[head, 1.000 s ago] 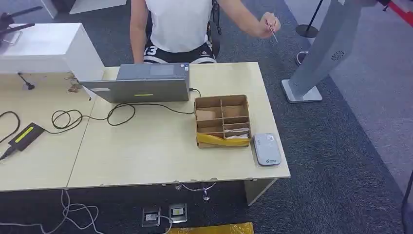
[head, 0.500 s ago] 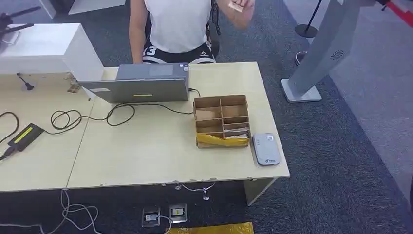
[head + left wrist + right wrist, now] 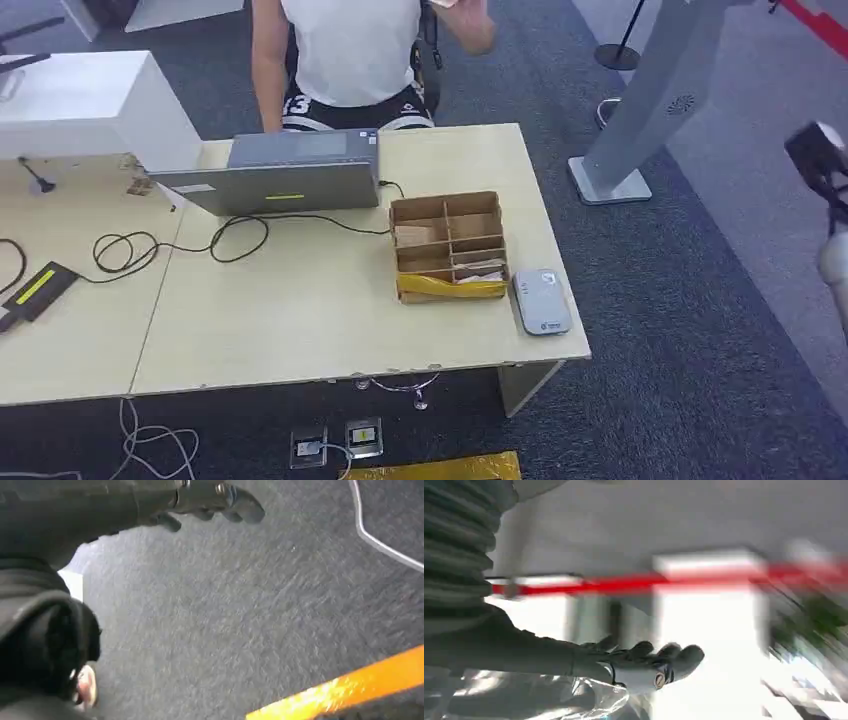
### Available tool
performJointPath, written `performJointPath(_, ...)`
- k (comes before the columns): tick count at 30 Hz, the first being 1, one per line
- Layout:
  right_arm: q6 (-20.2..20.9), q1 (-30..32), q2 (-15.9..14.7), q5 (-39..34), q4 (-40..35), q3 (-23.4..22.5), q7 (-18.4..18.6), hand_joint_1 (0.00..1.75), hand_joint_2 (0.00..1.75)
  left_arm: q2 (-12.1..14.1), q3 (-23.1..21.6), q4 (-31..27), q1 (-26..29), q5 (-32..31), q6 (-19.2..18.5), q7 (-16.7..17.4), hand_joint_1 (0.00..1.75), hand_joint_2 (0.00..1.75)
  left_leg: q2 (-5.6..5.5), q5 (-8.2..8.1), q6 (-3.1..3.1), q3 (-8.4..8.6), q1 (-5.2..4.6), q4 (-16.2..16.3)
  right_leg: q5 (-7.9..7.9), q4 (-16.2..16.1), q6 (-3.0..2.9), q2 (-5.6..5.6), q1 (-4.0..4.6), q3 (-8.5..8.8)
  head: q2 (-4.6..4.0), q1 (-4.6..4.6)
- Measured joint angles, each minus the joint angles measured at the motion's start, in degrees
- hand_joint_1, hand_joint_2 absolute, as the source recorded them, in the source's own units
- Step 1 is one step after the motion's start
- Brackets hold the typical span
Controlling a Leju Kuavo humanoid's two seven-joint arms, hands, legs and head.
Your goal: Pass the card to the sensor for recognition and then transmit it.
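1. Far left of the head view, a white box point(image 3: 85, 105) is cut off by the frame edge, and so is the black power brick point(image 3: 35, 290) sitting on the table point(image 3: 300, 320).
2. The left hand point(image 3: 210, 502) hangs over grey carpet point(image 3: 240, 615) in its wrist view. Fingers are stretched out open with nothing in them, though the shot's too blurry to say more.
3. Mid-table there's an open laptop point(image 3: 275, 180), then a cardboard divider box point(image 3: 447, 245) with the grey sensor point(image 3: 541, 301) just beside it near the front right corner.
4. The card point(image 3: 447, 3) is pinched in a person's hand point(image 3: 465, 20) at the very top, past the far side of the table. It's mostly cropped, so only a sliver shows.
5. At the right edge, part of the robot's right arm point(image 3: 825, 200) pokes in, blurred, well apart from the card.
6. The right hand point(image 3: 644, 667) is fairly sharp in its wrist view, fingers stretched out, apart and holding nothing. The background there is too blurred to read.
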Motion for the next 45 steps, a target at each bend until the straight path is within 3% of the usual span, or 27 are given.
performJointPath(2,-0.9,0.4,0.1,1.0,-5.2,3.5,-0.7,0.00,1.75,0.0,-0.2,0.0,-0.9,-0.1,-0.1,0.1,0.00,0.00,-0.05,0.05,-0.07,0.32,0.24,0.0,-0.03,0.0,-0.05,-0.10,0.27,0.31,0.00,-0.22)
performJointPath(5,-1.3,2.2,0.5,2.8,-13.6,10.4,-1.6,0.00,1.75,-0.2,-0.5,-0.2,-1.6,-0.5,-0.1,0.3,0.00,0.00,-1.14,0.39,-0.13,0.30,0.40,0.0,-0.15,0.0,-0.16,-1.22,0.46,0.57,0.00,-0.11)
performJointPath(9,-0.9,2.9,1.4,4.8,-23.3,17.0,-2.2,0.00,1.75,-0.3,-0.9,-0.2,-1.5,-0.7,-0.4,0.8,0.00,0.00,-1.81,0.63,-0.26,0.79,0.56,0.0,-0.17,0.0,-0.22,-1.81,0.59,0.38,0.00,-0.20)
performJointPath(17,-0.1,3.6,2.4,5.3,-31.5,24.1,-2.5,0.00,1.75,-0.2,-1.2,-0.2,-1.4,-0.7,-0.4,0.8,0.00,0.00,-2.00,0.67,-0.31,0.72,0.59,0.0,-0.18,0.0,-0.27,-2.03,0.61,0.38,0.00,-0.20)
performJointPath(27,-0.1,3.3,3.4,5.2,-34.3,28.4,-3.9,0.00,1.75,-0.2,-1.4,-0.2,-1.5,-1.3,-1.2,0.9,0.00,0.00,-1.98,0.69,-0.33,0.74,0.60,0.0,-0.14,0.0,-0.27,-2.04,0.62,0.40,0.00,-0.20)
performJointPath(41,-4.1,-1.6,11.8,-2.0,-27.2,32.7,-7.0,0.00,1.75,-0.2,-2.8,-0.2,-3.2,-4.0,-3.0,3.1,0.00,0.00,-2.01,0.71,-0.36,0.71,0.64,0.0,-0.14,0.0,-0.28,-2.04,0.67,0.40,0.00,-0.17)
performJointPath(45,-4.5,-1.8,12.6,-2.6,-26.0,33.1,-7.1,0.00,1.75,-0.2,-2.8,-0.2,-3.2,-4.2,-3.0,3.2,0.00,0.00,-2.01,0.72,-0.36,0.71,0.64,0.0,-0.15,0.0,-0.28,-2.04,0.67,0.40,0.00,-0.20)
